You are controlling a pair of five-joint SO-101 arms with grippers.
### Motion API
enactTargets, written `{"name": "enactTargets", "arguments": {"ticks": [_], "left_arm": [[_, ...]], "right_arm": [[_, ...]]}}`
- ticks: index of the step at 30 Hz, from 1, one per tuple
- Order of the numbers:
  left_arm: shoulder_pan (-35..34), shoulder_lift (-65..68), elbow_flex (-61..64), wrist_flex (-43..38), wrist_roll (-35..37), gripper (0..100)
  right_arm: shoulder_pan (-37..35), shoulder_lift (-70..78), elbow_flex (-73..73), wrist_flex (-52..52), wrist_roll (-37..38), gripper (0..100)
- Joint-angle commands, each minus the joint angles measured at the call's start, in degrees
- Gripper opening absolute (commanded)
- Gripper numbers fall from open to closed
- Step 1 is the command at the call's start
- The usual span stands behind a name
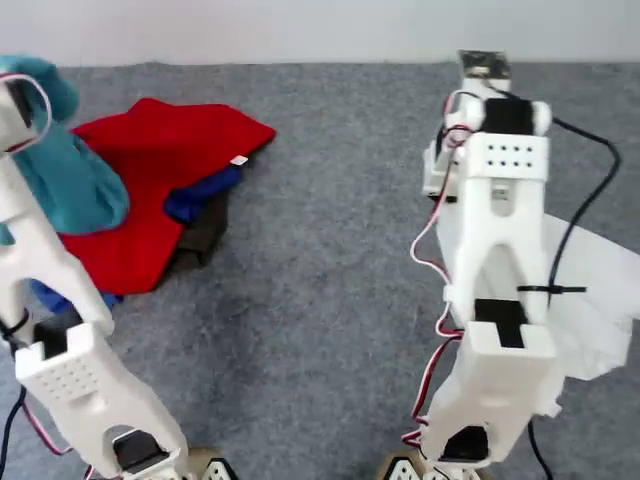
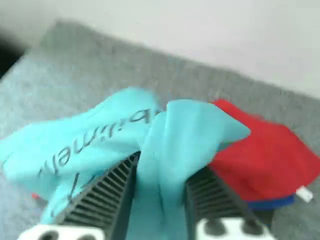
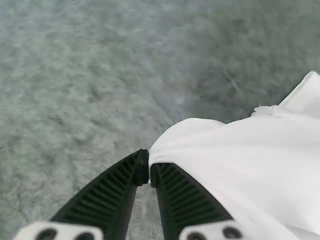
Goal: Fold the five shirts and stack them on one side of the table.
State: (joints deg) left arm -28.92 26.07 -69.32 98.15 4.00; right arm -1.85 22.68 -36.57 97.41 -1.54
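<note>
My left gripper (image 2: 159,202) is shut on a teal shirt (image 2: 165,145), which bunches up between its black fingers (image 2: 107,197). In the high view the teal shirt (image 1: 70,170) hangs at the far left over a pile. That pile has a red shirt (image 1: 150,180) on top, with a blue shirt (image 1: 200,195) and a black shirt (image 1: 205,235) showing under it. At the right side lies a white shirt (image 1: 595,290), partly under an arm. My right gripper (image 3: 149,172) pinches the edge of the white shirt (image 3: 240,170) well above the grey felt.
Grey felt (image 1: 330,300) covers the table, bare in the middle between the two arms. A pale wall (image 1: 300,30) runs along the far edge. Red and black cables (image 1: 585,190) hang off the arm on the right.
</note>
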Motion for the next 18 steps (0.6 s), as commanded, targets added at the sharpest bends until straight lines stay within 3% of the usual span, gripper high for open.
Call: {"name": "enactTargets", "arguments": {"ticks": [1,5,9,15,18], "left_arm": [[0.4,0.7,0.6,2.5,2.6,23],[0.4,0.4,2.0,2.4,8.7,29],[0.6,-1.0,2.2,2.5,9.2,29],[2.0,-8.4,14.0,2.4,9.2,29],[3.5,-11.6,23.4,2.2,9.1,29]], "right_arm": [[-4.4,-2.2,-1.8,-1.0,-0.4,0.9],[-11.6,-5.1,-3.7,-1.0,-0.6,0.9],[-21.1,-9.5,-9.5,-2.9,-0.6,0.9],[-34.1,-13.2,-24.3,-16.3,-5.9,0.9],[-36.4,-13.4,-28.0,-24.3,-6.6,0.9]]}}
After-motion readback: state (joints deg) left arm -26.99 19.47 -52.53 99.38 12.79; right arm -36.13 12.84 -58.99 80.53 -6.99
